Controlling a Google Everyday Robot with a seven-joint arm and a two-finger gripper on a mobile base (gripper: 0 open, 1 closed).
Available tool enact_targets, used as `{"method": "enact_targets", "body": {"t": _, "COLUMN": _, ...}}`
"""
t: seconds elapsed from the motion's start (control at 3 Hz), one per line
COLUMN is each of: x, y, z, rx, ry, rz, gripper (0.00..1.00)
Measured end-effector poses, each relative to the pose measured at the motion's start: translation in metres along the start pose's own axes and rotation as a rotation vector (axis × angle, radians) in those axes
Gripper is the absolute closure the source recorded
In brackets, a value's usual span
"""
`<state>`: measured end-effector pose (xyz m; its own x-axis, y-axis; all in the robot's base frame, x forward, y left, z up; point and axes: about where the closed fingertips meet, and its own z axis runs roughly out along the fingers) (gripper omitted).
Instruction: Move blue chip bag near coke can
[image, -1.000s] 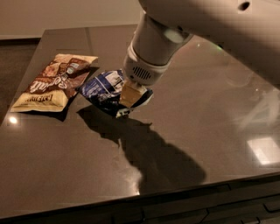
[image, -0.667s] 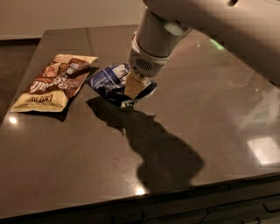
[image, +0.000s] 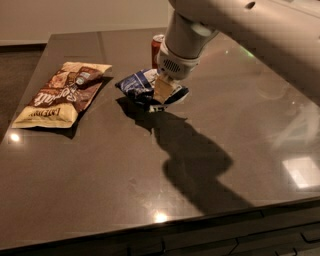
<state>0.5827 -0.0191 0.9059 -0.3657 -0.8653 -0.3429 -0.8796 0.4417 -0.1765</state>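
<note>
The blue chip bag (image: 139, 87) is crumpled navy foil with white panels and hangs a little above the dark table, casting a shadow below it. My gripper (image: 163, 91) comes down from the upper right and is shut on the bag's right side. The coke can (image: 157, 48) stands upright just behind the gripper, mostly hidden by the arm, with only its red left side and silver top showing. The bag is close in front of the can.
A larger brown-and-yellow snack bag (image: 62, 94) lies flat at the table's left. The dark glossy table (image: 100, 190) has its front edge at the bottom and its left edge near the brown bag. My white arm fills the upper right.
The gripper has carried the blue chip bag toward the back of the table. The coke can has come into view behind the arm.
</note>
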Motion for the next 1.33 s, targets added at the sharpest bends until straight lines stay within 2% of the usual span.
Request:
{"method": "enact_targets", "body": {"t": 0.33, "x": 0.005, "y": -0.019, "z": 0.003, "rx": 0.026, "ry": 0.018, "rz": 0.036, "gripper": 0.82}}
{"method": "enact_targets", "body": {"t": 1.0, "x": 0.017, "y": -0.048, "z": 0.008, "rx": 0.05, "ry": 0.058, "rz": 0.102, "gripper": 0.35}}
{"method": "enact_targets", "body": {"t": 1.33, "x": 0.017, "y": -0.057, "z": 0.008, "rx": 0.078, "ry": 0.057, "rz": 0.119, "gripper": 0.12}}
